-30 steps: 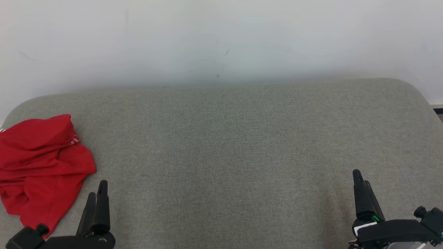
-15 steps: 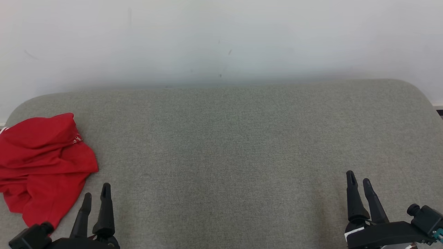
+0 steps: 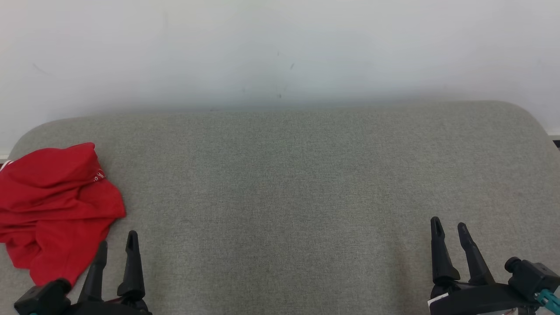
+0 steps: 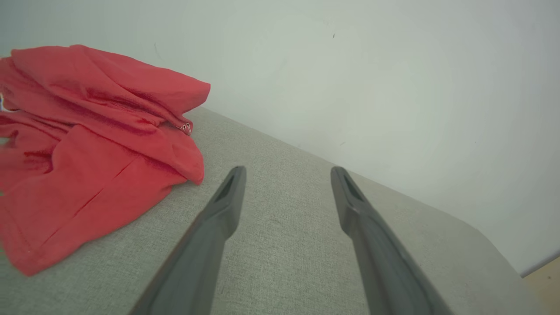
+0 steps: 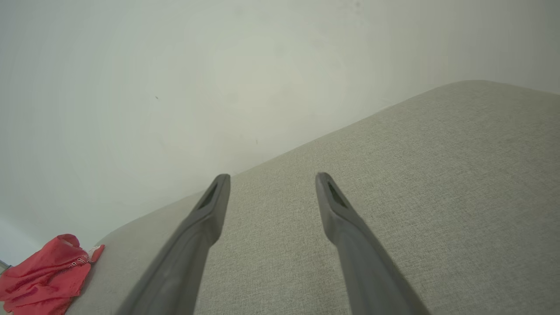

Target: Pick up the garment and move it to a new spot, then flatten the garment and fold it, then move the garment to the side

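Observation:
The garment (image 3: 52, 210) is a red crumpled heap at the far left of the grey cushioned surface (image 3: 297, 183), with a bit of white lettering on one fold. In the left wrist view the garment (image 4: 87, 144) lies left of my fingers. My left gripper (image 3: 116, 238) hovers at the lower left, just right of the cloth's near edge, open and empty (image 4: 286, 173). At the lower right my right gripper (image 3: 448, 225) stands open and empty (image 5: 271, 179) over bare fabric. From the right wrist the garment (image 5: 43, 273) shows far off at the lower left.
A pale wall (image 3: 280, 48) rises directly behind the cushioned surface. The surface's corners are rounded, and a strip of floor (image 4: 544, 273) shows past its right end. Bare grey fabric stretches between the two grippers.
Both grippers have turned about their wrists, so their two fingers now show spread side by side. The right gripper has slid slightly left. The garment has not moved.

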